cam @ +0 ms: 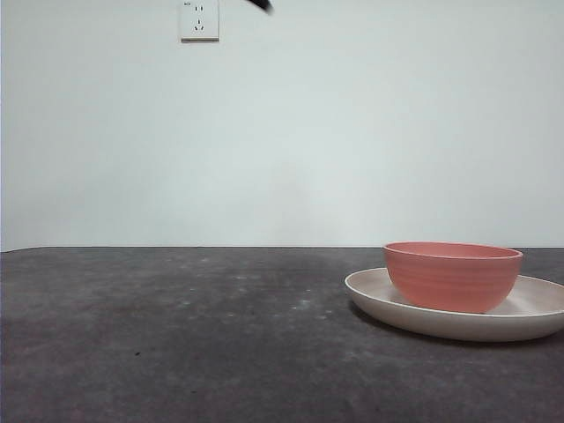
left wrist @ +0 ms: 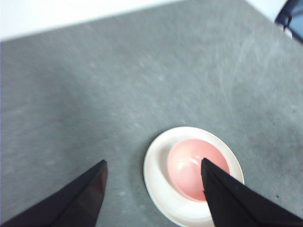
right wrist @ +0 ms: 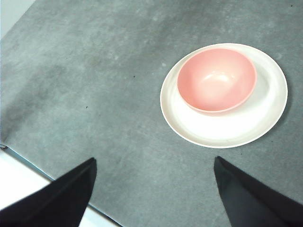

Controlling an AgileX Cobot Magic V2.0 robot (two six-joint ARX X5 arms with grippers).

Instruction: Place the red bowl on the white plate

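The red bowl (cam: 452, 275) is sitting upright on the white plate (cam: 388, 304), on the right side of the dark table (cam: 176, 335), a bit off the plate's centre. Both grippers are hanging high above it, empty, jaws open: left gripper (left wrist: 154, 177) partly, right gripper (right wrist: 155, 172) wide. Farther back, a wall socket (cam: 199, 19) is showing.

Front view: low, at table height, level across the dark grey matte table (cam: 176, 335) to a pale wall with a white socket (cam: 199, 19); small coral-red smooth bowl (cam: 452, 275) on wide cream-white shallow plate (cam: 529, 310), near and large at right.
Left wrist view: high, looking down, farther off.
Right wrist view: high, looking down, closer.
Shared by all three: bowl, plate, table.
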